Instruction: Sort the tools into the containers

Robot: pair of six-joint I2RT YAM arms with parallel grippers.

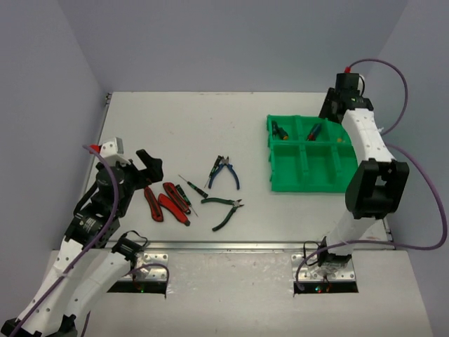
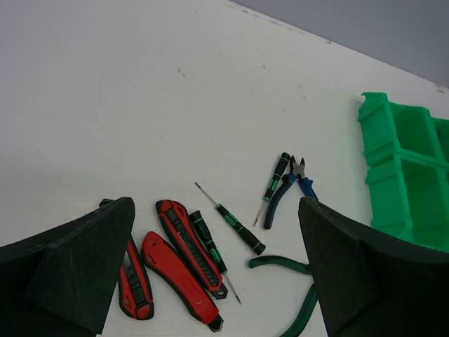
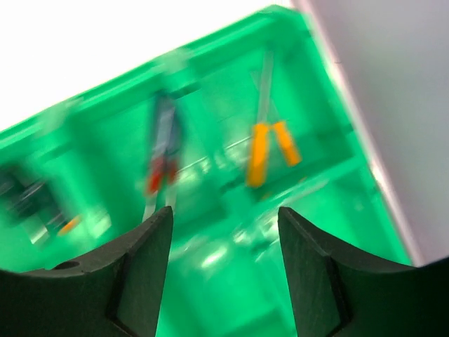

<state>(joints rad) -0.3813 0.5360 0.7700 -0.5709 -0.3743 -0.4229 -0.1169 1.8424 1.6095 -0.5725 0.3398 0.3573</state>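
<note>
Left wrist view: my left gripper gapes wide and empty. The red-handled cutters lie beneath it, the blue pliers farther ahead. My right gripper, only partly spread and empty, hovers over the green tray.

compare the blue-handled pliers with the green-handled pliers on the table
Grips: the blue-handled pliers have blue ones, the green-handled pliers dark green. Handles: the blue pair's spread narrowly, the green pair's splay wide. Place: the blue pair lies farther back on the table, the green pair nearer the front. Both lie flat, outside the tray.
</note>
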